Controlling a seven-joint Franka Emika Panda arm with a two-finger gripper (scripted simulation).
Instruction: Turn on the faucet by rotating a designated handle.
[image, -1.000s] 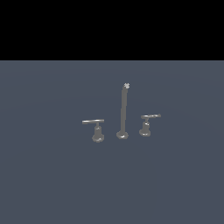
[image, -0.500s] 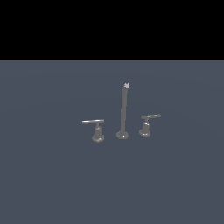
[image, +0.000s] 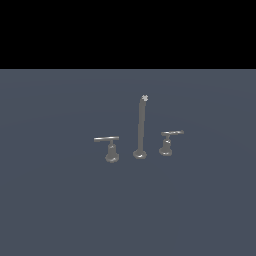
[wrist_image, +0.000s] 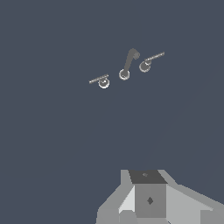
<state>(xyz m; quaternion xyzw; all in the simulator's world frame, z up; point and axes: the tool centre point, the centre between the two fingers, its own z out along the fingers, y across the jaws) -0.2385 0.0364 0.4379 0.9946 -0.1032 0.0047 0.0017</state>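
A flat grey-blue counter (image: 60, 200) across the lower part of the exterior view, black above it. Near the middle, three small grey metal pieces in a row: the faucet (image: 140, 127).

Left of centre in that view, the handle (image: 108, 145): a long, straight, level bar on a slim stem with a rounded base. Just right of it, the spout (image: 141, 125), tall, thin and upright on a round base. Further right, the other handle (image: 168, 140), with a shorter bar, a bit tilted, on a similar base. All three near each other, not touching.

In the wrist view, the same three pieces small and far off in the upper middle of the frame, seen from above. At the bottom edge of that frame, part of the gripper (wrist_image: 148, 197), pale grey blocks, well apart from the faucet. Jaws cut off by the frame edge: cannot tell if spread or pressed together. Nothing seen held.
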